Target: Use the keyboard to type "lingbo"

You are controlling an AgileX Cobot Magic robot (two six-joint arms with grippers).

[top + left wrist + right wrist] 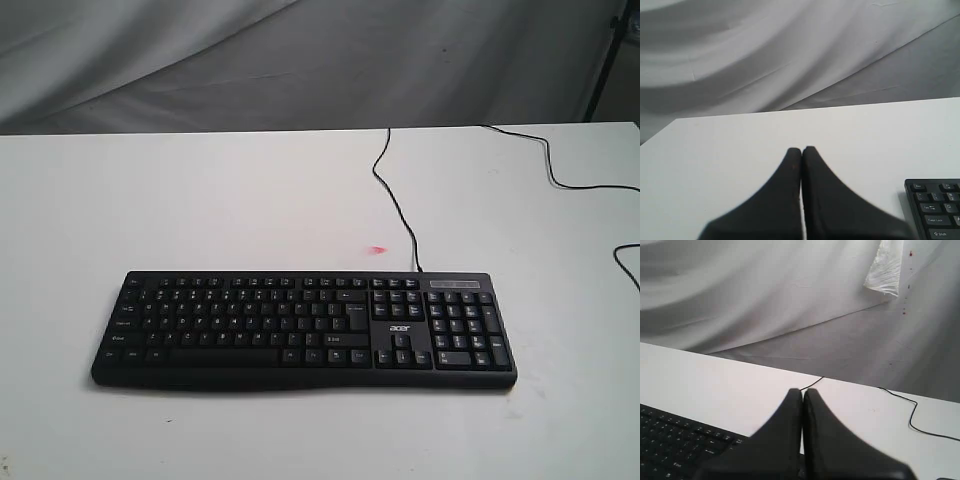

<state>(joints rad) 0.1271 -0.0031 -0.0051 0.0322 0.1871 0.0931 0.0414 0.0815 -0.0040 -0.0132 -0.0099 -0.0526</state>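
The wide black keyboard (pixel 305 328) with white legends and an "acer" logo lies flat near the front of the white table (pixel 200 200). Its thin black cable (pixel 392 195) runs from its back edge toward the table's far side. Neither arm shows in the exterior view. In the left wrist view my left gripper (pixel 801 149) is shut with nothing in it, above bare table, and the keyboard's corner (pixel 937 207) sits off to one side. In the right wrist view my right gripper (pixel 802 391) is shut and empty, with the keyboard (pixel 675 442) at the lower left.
A second thin black cable (pixel 560 170) loops across the table's far right. A small pink mark (pixel 378 249) lies on the table just behind the keyboard. Grey draped cloth (pixel 300 60) hangs behind the table.
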